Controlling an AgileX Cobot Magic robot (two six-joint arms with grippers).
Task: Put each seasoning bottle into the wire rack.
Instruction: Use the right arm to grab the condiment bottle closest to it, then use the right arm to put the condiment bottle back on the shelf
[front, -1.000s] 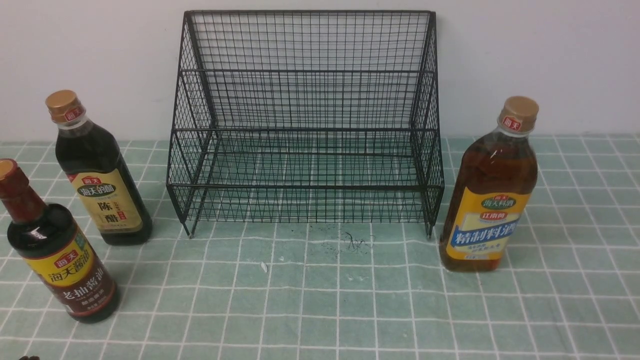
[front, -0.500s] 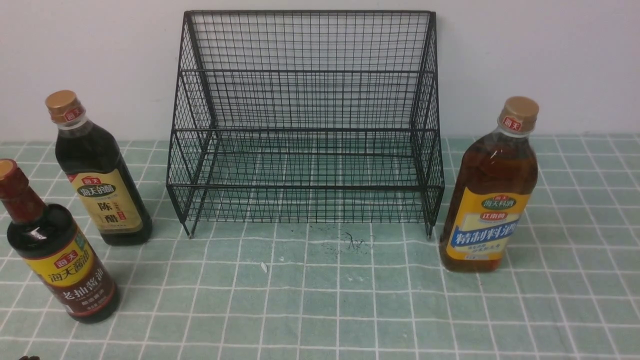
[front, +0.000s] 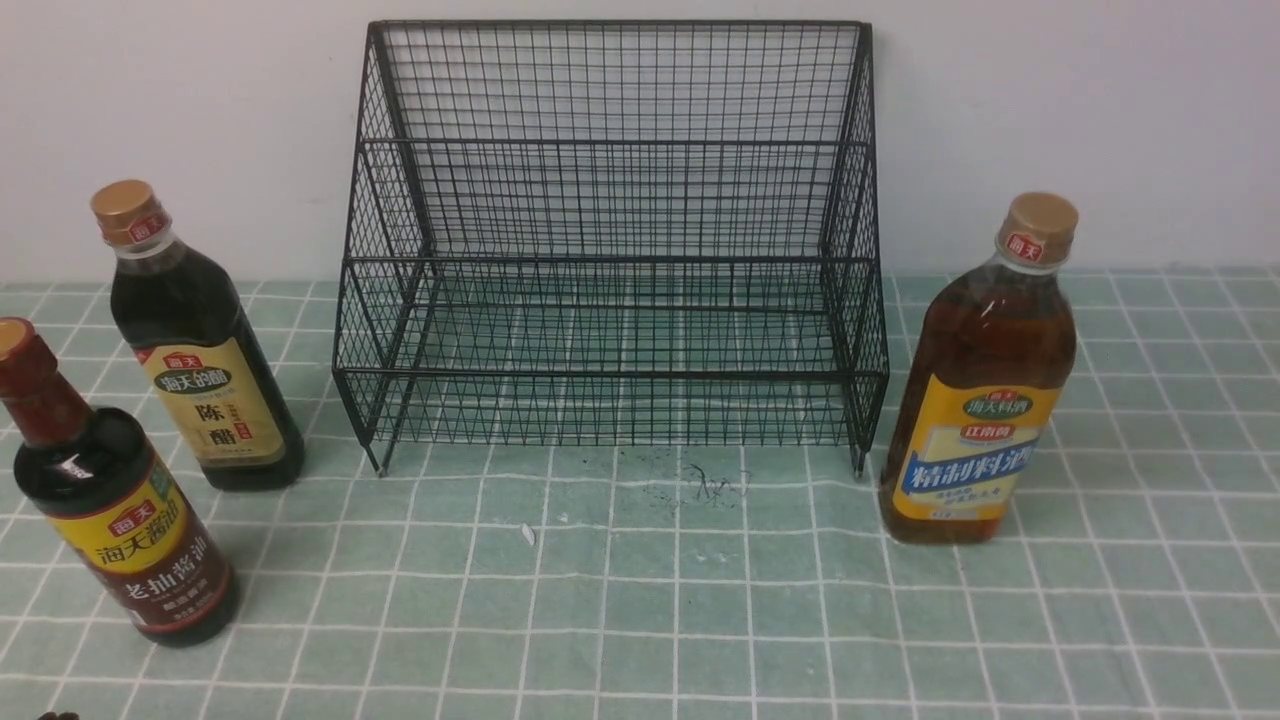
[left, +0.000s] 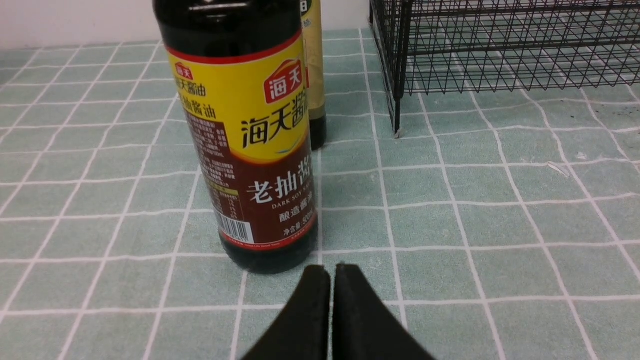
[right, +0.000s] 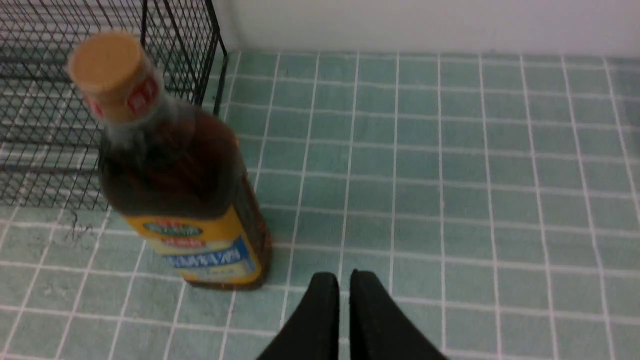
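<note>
green cloth (front: 640, 620); wire rack (front: 610, 373) centre; red-necked bottle (front: 115, 520), dark bottle (front: 205, 380) left; amber bottle (front: 975, 400) right; left gripper (left: 332, 272) closed; right gripper (right: 344, 280) ajar

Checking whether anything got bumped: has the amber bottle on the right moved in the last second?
No. The amber bottle stands upright in the same spot as before, just right of the wire rack and its front right leg.

Pale green tablecloth (front: 700, 600) with a grid of thin white lines, covering the whole work surface from the near edge to the plain white wall (front: 1050, 120) at the far side. Near the centre of the cloth, a patch of dark scribbled marks (front: 712, 485); nearer and to its left, a small white scrap (front: 528, 535) lying on the cloth.
</note>
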